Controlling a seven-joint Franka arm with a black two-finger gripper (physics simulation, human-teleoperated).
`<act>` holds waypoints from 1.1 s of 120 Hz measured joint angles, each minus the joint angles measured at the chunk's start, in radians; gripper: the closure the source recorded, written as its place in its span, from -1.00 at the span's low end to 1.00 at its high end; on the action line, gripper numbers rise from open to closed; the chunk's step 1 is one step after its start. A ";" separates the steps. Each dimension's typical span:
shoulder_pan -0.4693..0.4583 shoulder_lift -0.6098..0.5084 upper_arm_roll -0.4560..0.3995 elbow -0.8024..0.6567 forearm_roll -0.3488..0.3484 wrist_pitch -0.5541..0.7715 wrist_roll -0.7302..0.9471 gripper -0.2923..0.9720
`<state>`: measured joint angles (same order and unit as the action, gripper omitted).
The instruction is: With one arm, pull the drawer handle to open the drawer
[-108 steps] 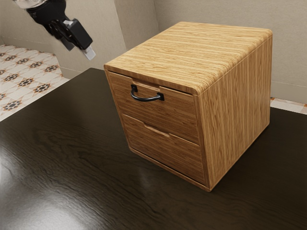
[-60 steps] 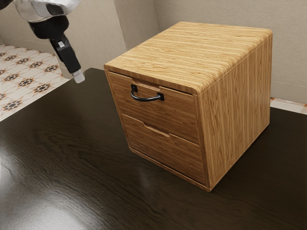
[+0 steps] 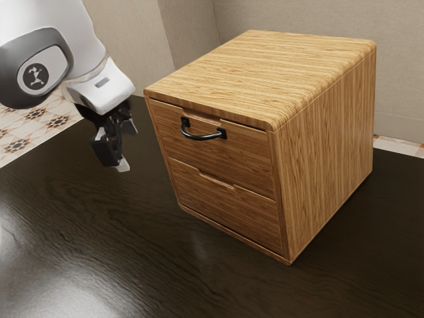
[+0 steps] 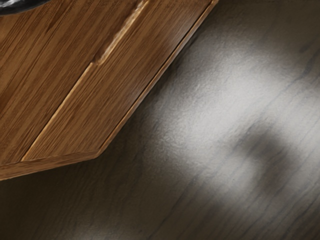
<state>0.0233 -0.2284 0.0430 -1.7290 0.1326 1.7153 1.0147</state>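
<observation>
A wooden cabinet (image 3: 278,86) with two drawers stands on the dark table (image 3: 99,252). The upper drawer (image 3: 218,149) carries a black curved handle (image 3: 202,133) and looks shut, flush with the cabinet front. The lower drawer (image 3: 225,199) has only a groove as a grip. My gripper (image 3: 114,156) points down and hangs a little above the table, toward the exterior view's left of the cabinet and below the level of the handle. It holds nothing. In the wrist view the cabinet's front (image 4: 70,75) and its bottom edge lie just ahead of my hand, over the glossy table (image 4: 225,150).
The table stretches wide in front of the cabinet. A patterned tile floor (image 3: 26,126) lies beyond the table's edge at the exterior view's left, and beige walls (image 3: 165,33) stand behind.
My arm has swung down from the upper left and come closer to the cabinet; the gripper now points down near the table. The drawers have not moved.
</observation>
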 joint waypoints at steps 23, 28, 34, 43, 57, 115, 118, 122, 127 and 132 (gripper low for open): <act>-0.247 -0.024 0.203 -0.050 0.062 0.183 0.121 -0.51; -0.272 -0.023 0.208 -0.055 0.072 0.204 0.143 -0.51; -0.287 -0.022 0.211 -0.067 0.083 0.225 0.167 -0.50; -0.296 -0.011 0.210 -0.073 0.102 0.243 0.199 -0.50; -0.298 -0.016 0.208 -0.086 0.128 0.257 0.243 -0.50; -0.332 0.017 0.206 -0.128 0.247 0.286 0.349 -0.53; -0.329 0.023 0.206 -0.127 0.248 0.287 0.353 -0.57; -0.325 0.030 0.205 -0.126 0.248 0.290 0.357 -0.58; -0.320 0.038 0.204 -0.126 0.248 0.294 0.362 -0.59; -0.316 0.042 0.204 -0.126 0.248 0.296 0.367 -0.67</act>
<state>-0.2924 -0.1865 0.2469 -1.8547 0.3808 2.0116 1.3818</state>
